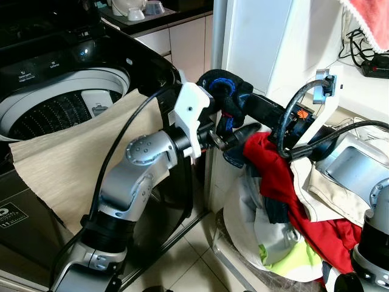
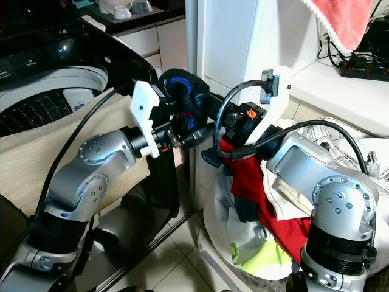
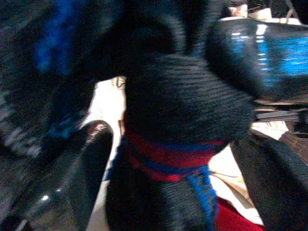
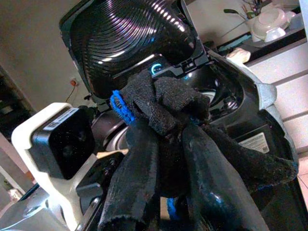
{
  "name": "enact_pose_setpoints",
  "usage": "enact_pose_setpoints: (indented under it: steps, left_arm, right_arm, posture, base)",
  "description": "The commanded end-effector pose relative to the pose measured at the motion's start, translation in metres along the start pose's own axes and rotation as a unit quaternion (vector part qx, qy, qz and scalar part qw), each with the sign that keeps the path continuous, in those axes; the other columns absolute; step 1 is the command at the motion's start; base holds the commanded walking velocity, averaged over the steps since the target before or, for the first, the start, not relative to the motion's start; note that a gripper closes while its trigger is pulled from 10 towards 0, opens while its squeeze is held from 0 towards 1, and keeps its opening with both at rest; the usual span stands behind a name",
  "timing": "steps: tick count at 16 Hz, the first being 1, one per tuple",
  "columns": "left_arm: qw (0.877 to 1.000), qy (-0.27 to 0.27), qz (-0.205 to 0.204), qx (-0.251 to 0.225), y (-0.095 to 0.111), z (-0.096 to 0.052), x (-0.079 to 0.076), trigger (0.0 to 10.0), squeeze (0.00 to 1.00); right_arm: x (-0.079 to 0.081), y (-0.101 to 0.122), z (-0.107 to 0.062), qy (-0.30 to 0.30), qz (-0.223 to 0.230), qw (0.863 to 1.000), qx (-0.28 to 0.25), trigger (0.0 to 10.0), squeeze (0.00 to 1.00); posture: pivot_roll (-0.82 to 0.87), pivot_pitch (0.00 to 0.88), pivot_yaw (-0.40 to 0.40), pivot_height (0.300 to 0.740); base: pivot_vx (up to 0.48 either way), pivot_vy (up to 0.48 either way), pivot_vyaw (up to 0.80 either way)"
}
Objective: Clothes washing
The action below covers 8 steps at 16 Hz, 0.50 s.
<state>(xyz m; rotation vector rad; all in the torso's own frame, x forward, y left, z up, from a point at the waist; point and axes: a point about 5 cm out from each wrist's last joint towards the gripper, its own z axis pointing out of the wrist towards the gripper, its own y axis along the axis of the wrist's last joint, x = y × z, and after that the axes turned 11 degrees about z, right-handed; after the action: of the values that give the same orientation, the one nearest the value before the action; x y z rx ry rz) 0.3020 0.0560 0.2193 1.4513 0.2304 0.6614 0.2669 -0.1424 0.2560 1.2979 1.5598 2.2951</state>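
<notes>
Both hands meet mid-frame in the head views, in the gap between the washing machine (image 1: 61,91) at 9 o'clock and the laundry basket (image 1: 243,267) at 5 o'clock. Right hand (image 4: 166,159) is clamped on a dark knit garment (image 4: 163,108), fingers closed around the bunched cloth; the bundle sticks out past the fingertips toward the washer's raised lid (image 4: 130,33). Long axis can't be read, it's a wad. Left hand (image 1: 234,137) comes in from 9 o'clock and reaches the same bundle; can't tell whether it's spread or closed, fabric covers it in the left wrist view. Garment is coarse black knit with bright blue stitched trim and, in the left wrist view, red and blue stripes (image 3: 168,159) across it. Washer is a top loader: glossy black ribbed lid, perforated steel drum (image 1: 55,112), lit blue indicator on the panel. Panel labels and the sticker at 8 o'clock are too small to read beyond an "11". A beige woven cloth (image 1: 73,158) drapes over the washer's front edge. Basket holds a red garment (image 1: 285,182), white pieces and a lime-green one (image 1: 285,255). Pink towel (image 2: 340,18) hangs at 1 o'clock.
</notes>
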Motion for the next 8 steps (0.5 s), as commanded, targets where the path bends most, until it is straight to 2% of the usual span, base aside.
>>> enact_pose_setpoints:
  steps: [1,8]
  left_arm:
    - [1.0,0.014,0.007,-0.008,0.0059,0.0002,0.0075,0.0,0.0]
    - [1.0,0.006,0.007,-0.018,0.0082,-0.0022,0.0077,0.0,0.0]
  right_arm:
    - [0.0076,0.0011,0.0018,0.012,-0.009,1.0,0.001,0.0,0.0]
    - [0.0037,0.0024,0.0015,-0.004,-0.013,1.0,0.0,0.0,0.0]
  posture:
    - [-0.11,0.0,0.052,0.74]
    - [-0.1,0.0,0.051,0.74]
  base:
    - [0.0,0.0,0.0]
    - [0.0,0.0,0.0]
